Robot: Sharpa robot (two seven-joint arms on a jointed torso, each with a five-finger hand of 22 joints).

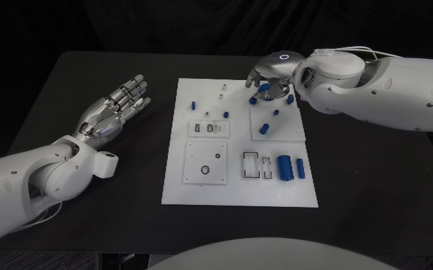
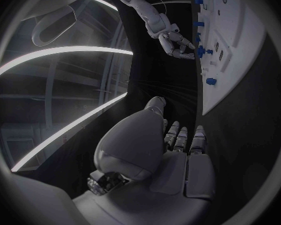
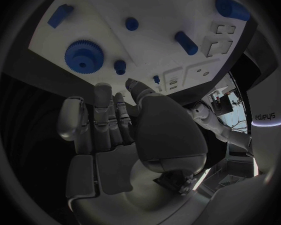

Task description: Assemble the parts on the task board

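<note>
Sitting flat near the task board's [image 1: 236,185] far corner is a blue gear [image 3: 82,56], just beyond the right hand's [image 1: 269,81] fingertips [image 3: 103,91]. Those fingers are loosely spread, nothing held, probably lining up a grab. The left hand [image 1: 116,109] rests wide open, palm sideways, well clear of the board, I'd guess just keeping out of the way.

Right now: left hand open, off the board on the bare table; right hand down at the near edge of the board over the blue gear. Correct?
One error: the right hand is at the far edge of the task board, not the near edge, as the head view shows. The rest holds: blue gear beneath it, left hand open off the board.
</note>
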